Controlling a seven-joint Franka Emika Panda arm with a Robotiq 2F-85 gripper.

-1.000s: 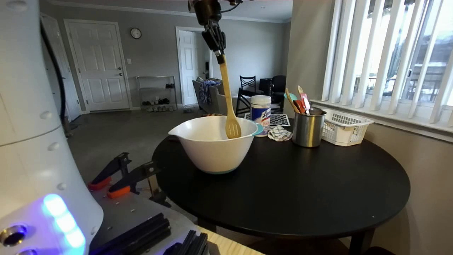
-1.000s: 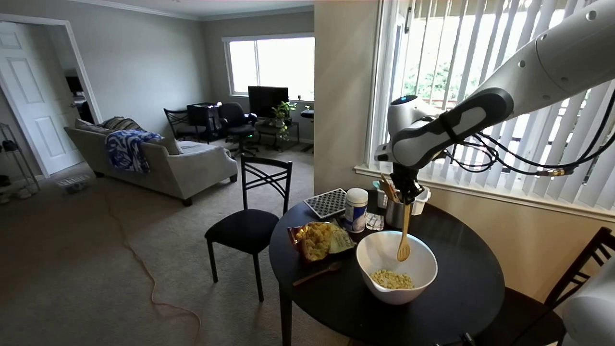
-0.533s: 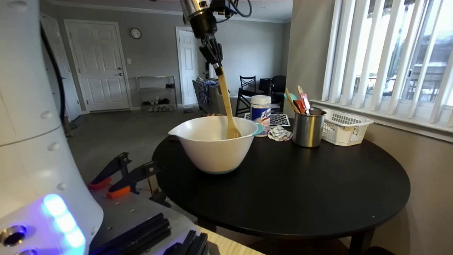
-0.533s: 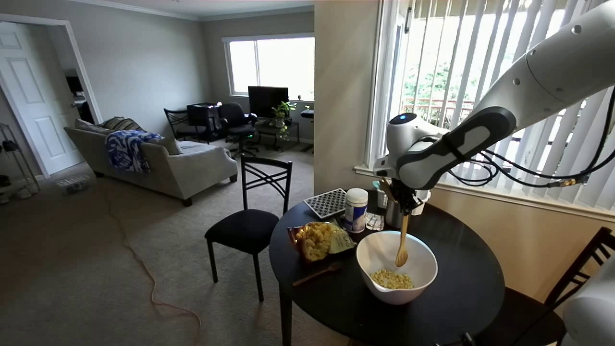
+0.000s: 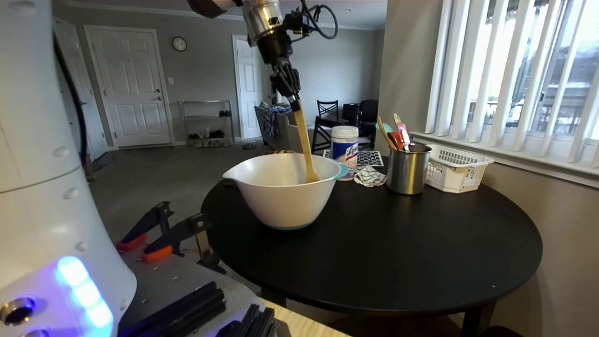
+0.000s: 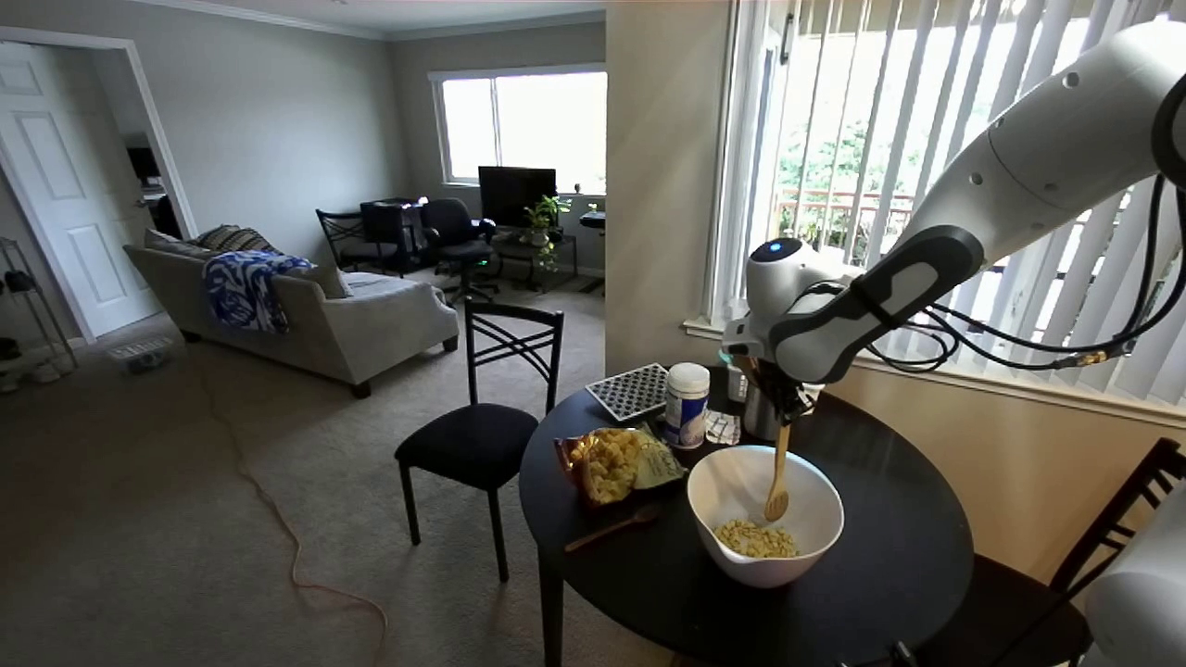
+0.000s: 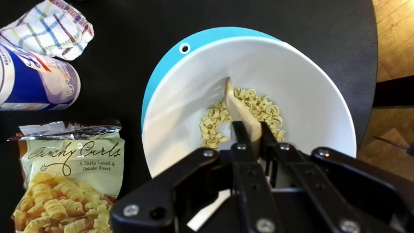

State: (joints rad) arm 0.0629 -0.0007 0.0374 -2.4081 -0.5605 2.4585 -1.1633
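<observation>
Wooden spatula, head-down in bowl

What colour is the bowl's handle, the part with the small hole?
The handle is turquoise blue; it shows best in the wrist view.

My arm is white with dark trim and black cables; silver screws dot my black claw.

Bowl on table (curls inside)
</observation>
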